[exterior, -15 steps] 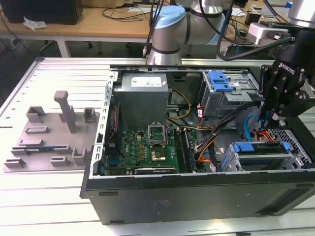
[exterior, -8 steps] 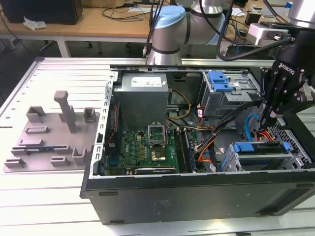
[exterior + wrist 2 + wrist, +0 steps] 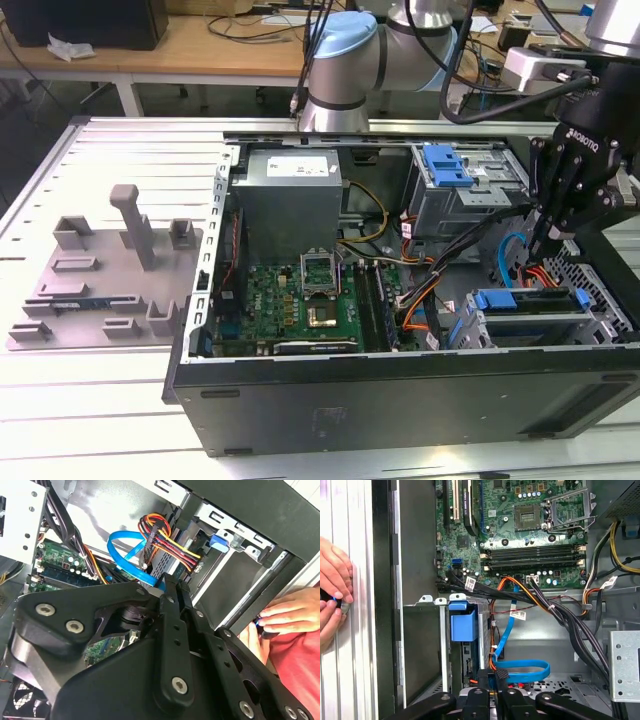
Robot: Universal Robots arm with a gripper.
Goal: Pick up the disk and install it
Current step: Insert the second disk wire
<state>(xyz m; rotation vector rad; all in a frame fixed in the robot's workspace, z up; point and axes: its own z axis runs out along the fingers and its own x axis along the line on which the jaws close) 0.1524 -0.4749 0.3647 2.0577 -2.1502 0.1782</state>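
Tool: my tool (image 3: 537,248) hangs inside the open case (image 3: 400,385), over the corner with the cages. In both wrist views its fingers (image 3: 170,605) are pressed together.
Tool tips: in the first wrist view the tips (image 3: 498,674) are right by a flat blue cable (image 3: 520,670) that loops on the case floor. I cannot tell if they touch it.
Disk: the disk (image 3: 528,305) sits in a grey cage (image 3: 600,320) inside the case, just under my tool in the exterior view. Its blue rails show along the top.
Latch: a small blue latch (image 3: 445,165) sits on the other cage, deeper in the case.
Board: the green board (image 3: 300,295) lies flat in the middle of the case.
Wires: red, yellow and orange wires (image 3: 170,537) run to a plug inside the case, near my tool.
Hands: a person's hands (image 3: 332,597) rest just outside the case wall, with the fingers around something small and dark.
Tray: a grey tray (image 3: 110,270) lies beside the case, apart from it.
Table: the case and the tray are both on the ribbed metal table (image 3: 100,400).
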